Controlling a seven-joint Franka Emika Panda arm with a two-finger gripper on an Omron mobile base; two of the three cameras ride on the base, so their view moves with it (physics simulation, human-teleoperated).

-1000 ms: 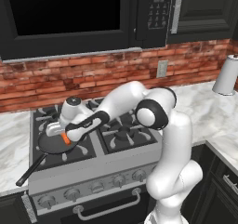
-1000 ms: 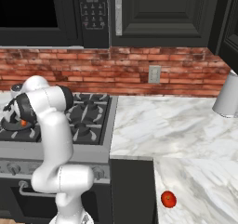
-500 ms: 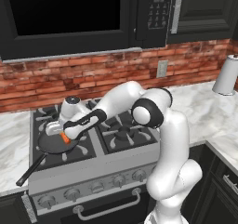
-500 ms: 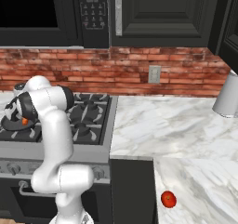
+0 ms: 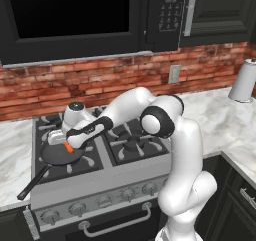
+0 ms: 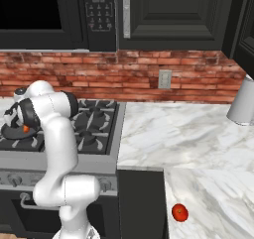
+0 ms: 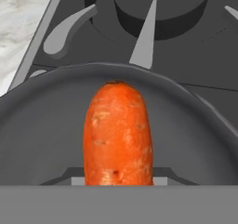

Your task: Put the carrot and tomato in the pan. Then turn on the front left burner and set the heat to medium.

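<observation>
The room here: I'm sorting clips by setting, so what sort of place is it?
A home-style kitchen, rendered: a gas stove with a black pan on it, a microwave above, and marble counters.

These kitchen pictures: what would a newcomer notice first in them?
The bright orange carrot stands out, held by the gripper just above the black pan on the front left burner. Far to the right, a small red tomato lies alone on the marble counter.

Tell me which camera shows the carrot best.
The hand view: the carrot fills the middle of the picture, over the pan. In the left base view it is a small orange bit at the gripper. In the right base view it is an orange speck.
</observation>
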